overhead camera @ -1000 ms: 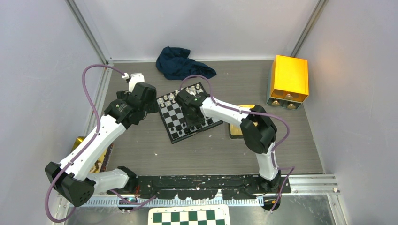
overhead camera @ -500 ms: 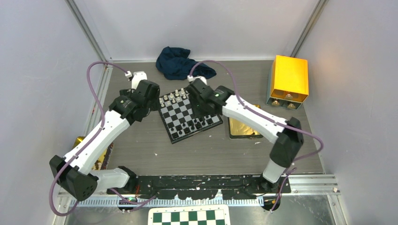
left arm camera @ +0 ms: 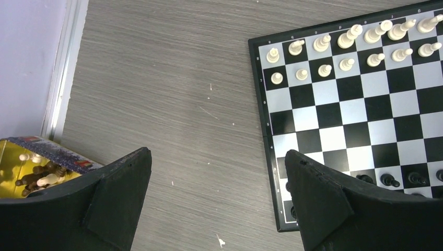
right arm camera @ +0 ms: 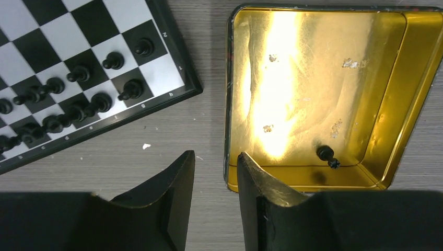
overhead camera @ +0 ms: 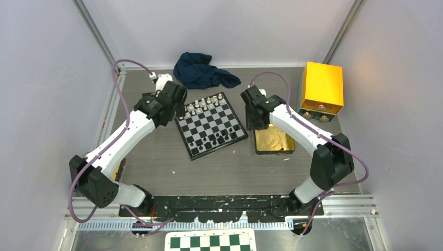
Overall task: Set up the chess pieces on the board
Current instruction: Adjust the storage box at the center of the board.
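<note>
Chess pieces (right arm camera: 112, 60): setup judged nearly complete, with one fetch in hand.

Right claw (right arm camera: 216, 155): released, nothing between its blunt black fingers, the gap narrow. It hangs over the near rim of the gold tin (right arm camera: 313, 78).

Lone black piece (right arm camera: 326, 155): at 3 o'clock from that claw, on the tin floor just beside the near wall. Whether it stands or lies tipped cannot be told.

Next move, as judged: shift toward 3 o'clock, descend inside the tin and close on the small knobbed figure. The wall close by leaves little room for a finger.

Left claw (left arm camera: 218, 152): spread wide and empty, over bare worktop (left arm camera: 167, 104) at 9 o'clock of the board (left arm camera: 360, 120).

Board: flat and square, with glossy black and silvery checks and a thin black border. It sits askew mid-worktop.
- White ranks (left arm camera: 347, 49): two rows along its 12 o'clock edge.
- Black ranks (right arm camera: 73, 112): two rows along its 6 o'clock edge, the tin just beyond at 3 o'clock.

Materials:
- Pieces: tiny, smooth, turned shapes.
- Tin: rectangular polished gold metal with glaring reflections and a few flecks.
- Worktop: matte grey wood grain.

Also present:
- second tin (left arm camera: 31, 172), at 8 o'clock in the left wrist view, holding mixed brown and cream figures
- blue cloth (overhead camera: 201, 70), crumpled, at 12 o'clock
- yellow box (overhead camera: 321, 86), at 2 o'clock
</note>
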Controlling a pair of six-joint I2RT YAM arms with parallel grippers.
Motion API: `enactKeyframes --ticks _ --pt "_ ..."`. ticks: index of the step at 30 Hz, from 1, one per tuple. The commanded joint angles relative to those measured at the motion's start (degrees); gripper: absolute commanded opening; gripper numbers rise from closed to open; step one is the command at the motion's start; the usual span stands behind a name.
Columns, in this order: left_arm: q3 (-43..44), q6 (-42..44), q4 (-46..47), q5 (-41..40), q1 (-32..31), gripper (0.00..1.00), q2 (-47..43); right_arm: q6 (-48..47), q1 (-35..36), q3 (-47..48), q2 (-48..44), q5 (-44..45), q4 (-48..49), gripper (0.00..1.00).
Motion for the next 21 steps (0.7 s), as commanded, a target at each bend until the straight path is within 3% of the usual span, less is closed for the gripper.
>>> enactKeyframes --ticks 1,16,21 --pt "2.77 -0.60 1.76 -1.11 0.13 1.00 0.64 -1.21 -1.66 -1.05 1.22 -1.52 5.08 0.41" --pt "5.20 -0.32 0.56 -1.21 0.13 1.00 5.64 -1.93 -7.12 -3.26 7.85 -6.45 9.22 0.40" --pt "5.54 -0.02 0.53 -0.86 0.17 1.00 7.27 -1.05 -7.75 -3.16 10.40 -6.95 9.50 0.34"
